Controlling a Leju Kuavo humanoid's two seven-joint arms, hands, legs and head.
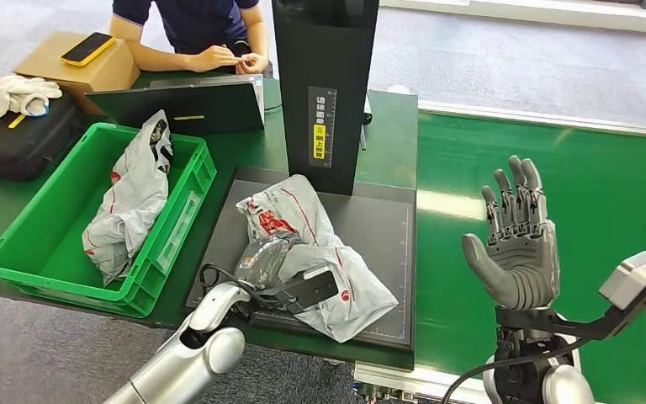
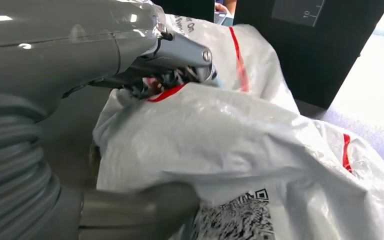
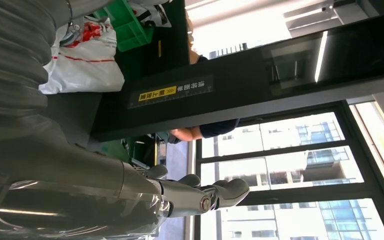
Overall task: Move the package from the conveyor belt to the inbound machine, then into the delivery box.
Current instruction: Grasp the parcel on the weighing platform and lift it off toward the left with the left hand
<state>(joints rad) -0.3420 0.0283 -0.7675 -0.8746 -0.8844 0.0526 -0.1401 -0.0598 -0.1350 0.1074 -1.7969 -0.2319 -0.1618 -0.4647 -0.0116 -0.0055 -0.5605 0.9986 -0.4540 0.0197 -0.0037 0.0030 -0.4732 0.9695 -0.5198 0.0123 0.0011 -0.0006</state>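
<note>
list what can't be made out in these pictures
- Left hand, head view: its fingers are buried in the crumpled white plastic package with red print.
- Black-and-white code label, left wrist view: blurred, cut off by the edge.
- Second white package in the green plastic crate: its label cannot be seen.

Grey carpet floor surrounds a dark green table. Tall windows show bright daylight and buildings outside.

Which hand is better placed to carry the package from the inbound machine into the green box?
Left: the left hand already grips the package; the right hand hovers open over the conveyor.
</note>
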